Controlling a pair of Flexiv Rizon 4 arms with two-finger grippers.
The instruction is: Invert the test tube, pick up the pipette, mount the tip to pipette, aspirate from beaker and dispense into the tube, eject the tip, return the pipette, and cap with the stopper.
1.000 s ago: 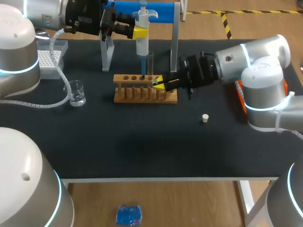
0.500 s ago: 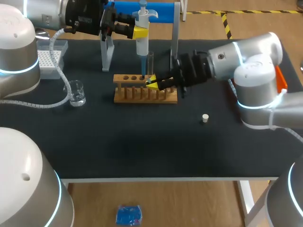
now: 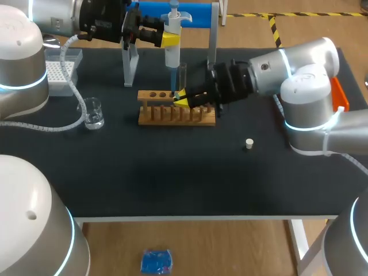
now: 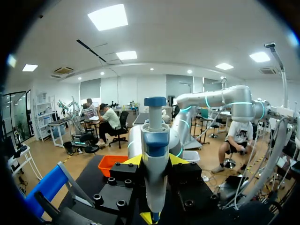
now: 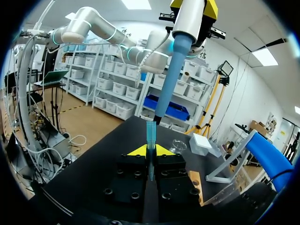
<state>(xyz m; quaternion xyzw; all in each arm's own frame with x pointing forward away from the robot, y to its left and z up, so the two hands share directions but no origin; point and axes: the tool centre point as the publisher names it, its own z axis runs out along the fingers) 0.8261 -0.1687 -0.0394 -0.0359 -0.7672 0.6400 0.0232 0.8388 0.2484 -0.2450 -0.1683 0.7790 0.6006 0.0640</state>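
Overhead, the blue tip (image 5: 150, 133) is barely showing, lost between the right gripper's (image 3: 180, 99) fingers above the wooden rack (image 3: 175, 112). Whether the pipette's nose is seated in it, I cannot tell. In the right wrist view those fingers are pinching it upright, open end up, meeting the shaft. The left gripper (image 3: 170, 39) is clamping the pipette (image 3: 172, 49) by its body, and it is hanging vertical with the plunger on top. A test tube (image 3: 183, 75) is standing in the rack just behind. The beaker (image 3: 92, 112), tip box (image 3: 56, 73) and stopper (image 3: 249, 144) are sitting apart on the counter (image 3: 172, 172).
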